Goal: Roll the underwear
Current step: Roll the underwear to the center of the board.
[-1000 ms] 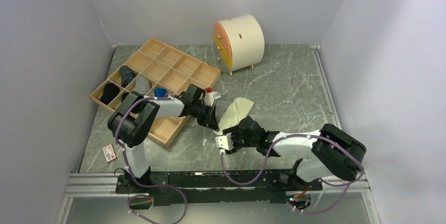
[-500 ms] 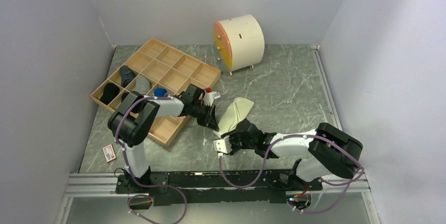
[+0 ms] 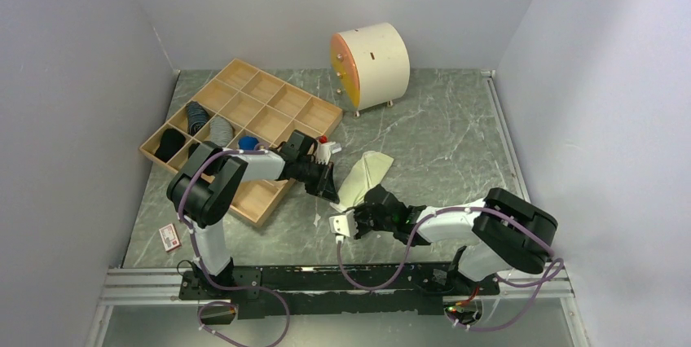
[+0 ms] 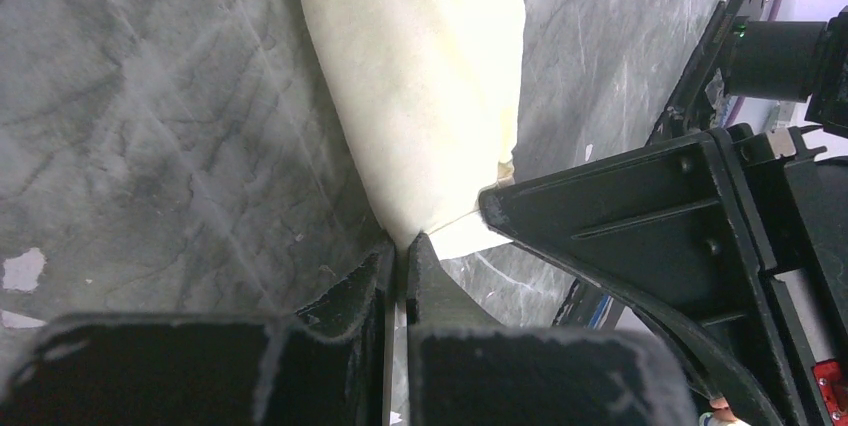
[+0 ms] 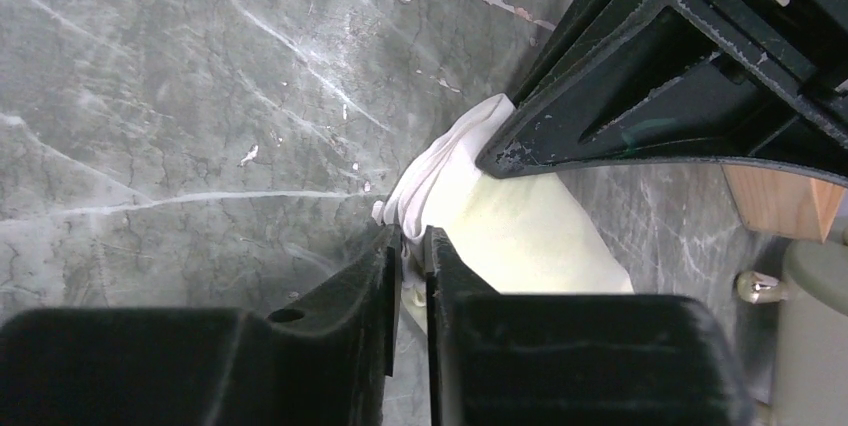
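Observation:
The pale yellow underwear (image 3: pixel 368 171) lies folded into a long strip on the grey marble table, running from the middle toward the near left. My left gripper (image 3: pixel 331 192) is shut on the strip's near corner; in the left wrist view its tips (image 4: pixel 402 246) pinch the cloth (image 4: pixel 430 76) to a point. My right gripper (image 3: pixel 357 205) sits just beside it at the same end. In the right wrist view its jaws (image 5: pixel 412 238) are shut on a bunched white edge of the underwear (image 5: pixel 520 236). The left gripper's black body (image 5: pixel 650 76) looms just beyond.
A wooden compartment tray (image 3: pixel 244 111) stands at the back left with dark rolled garments (image 3: pixel 195 119) in it; its corner (image 5: pixel 780 201) shows close to the right wrist. A cream round cabinet (image 3: pixel 371 58) stands at the back. A small red-and-white card (image 3: pixel 169 237) lies near left.
My right gripper has shifted slightly left toward the underwear's near end and closed its jaws on the cloth edge. The left gripper has stayed where it was, still shut.

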You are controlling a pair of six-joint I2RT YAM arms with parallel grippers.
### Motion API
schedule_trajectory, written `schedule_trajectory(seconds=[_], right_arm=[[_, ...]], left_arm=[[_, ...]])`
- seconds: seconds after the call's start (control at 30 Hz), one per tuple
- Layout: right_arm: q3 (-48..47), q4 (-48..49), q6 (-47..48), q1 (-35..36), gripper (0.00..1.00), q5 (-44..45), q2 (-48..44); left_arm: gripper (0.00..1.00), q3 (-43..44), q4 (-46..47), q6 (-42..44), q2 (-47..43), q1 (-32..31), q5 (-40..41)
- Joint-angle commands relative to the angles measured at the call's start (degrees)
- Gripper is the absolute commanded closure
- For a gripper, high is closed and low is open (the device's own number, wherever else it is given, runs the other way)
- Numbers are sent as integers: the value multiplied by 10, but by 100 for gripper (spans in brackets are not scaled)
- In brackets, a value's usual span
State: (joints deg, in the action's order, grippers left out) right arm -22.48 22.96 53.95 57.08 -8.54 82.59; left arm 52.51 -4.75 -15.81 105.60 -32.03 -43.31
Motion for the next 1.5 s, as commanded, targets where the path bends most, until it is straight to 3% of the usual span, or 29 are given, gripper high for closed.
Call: schedule_trajectory(seconds=[0.0,0.07,0.13,0.3,0.47,0.7,0.9,1.17,1.47], right_arm=[[-14,12,-12,2,90,-14,3],[-14,26,-32,2,100,-25,4],[-17,32,-53,1,100,-17,5],[-25,48,-138,-12,100,-55,-13],[-41,31,-231,-14,100,-99,-3],[19,143,-341,-14,100,-100,-8],[71,239,-452,-16,100,-81,-2],[155,409,-681,-16,100,-4,7],[176,466,-859,-33,100,27,20]], left_arm=[[95,-16,-9,2,7,4,18],[90,-22,6,-15,4,4,16],[87,-29,19,-32,-3,5,19],[66,-56,81,-102,-36,12,33],[56,-59,95,-139,-63,13,71],[49,-63,81,-158,-101,22,123],[46,-66,59,-156,-151,24,153],[46,-103,60,-157,-206,24,149],[48,-137,87,-159,-224,23,127]])
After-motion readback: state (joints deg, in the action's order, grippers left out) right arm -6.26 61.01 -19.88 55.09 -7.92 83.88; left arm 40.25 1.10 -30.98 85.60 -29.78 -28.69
